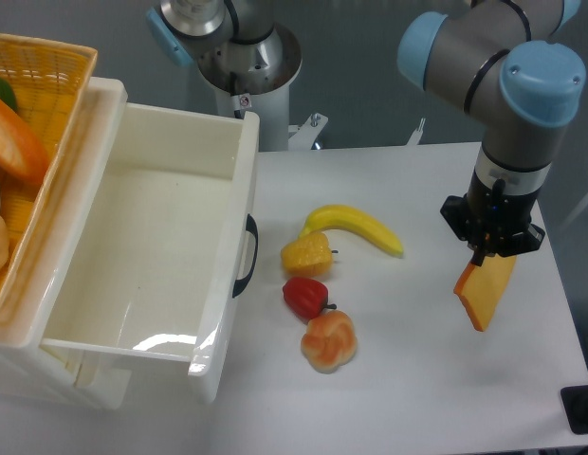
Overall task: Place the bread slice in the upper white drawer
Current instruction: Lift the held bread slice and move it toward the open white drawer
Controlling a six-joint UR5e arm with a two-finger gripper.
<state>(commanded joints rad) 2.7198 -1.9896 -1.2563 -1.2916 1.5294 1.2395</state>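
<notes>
A white worktop (417, 379) carries a swirled orange-pink bun (329, 341), a red pepper (304, 297) and a yellow banana (356, 226). At right, the hand (488, 254) pinches the flat orange bread slice (485, 288), hanging tilted, well apart from the open glossy white drawer (152, 256).

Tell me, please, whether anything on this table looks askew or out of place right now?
Only the bread slice: it hangs tilted from the gripper above the table's right side, pinched by one corner, far from the open white drawer. The banana and other toy foods lie loose but undisturbed.
</notes>
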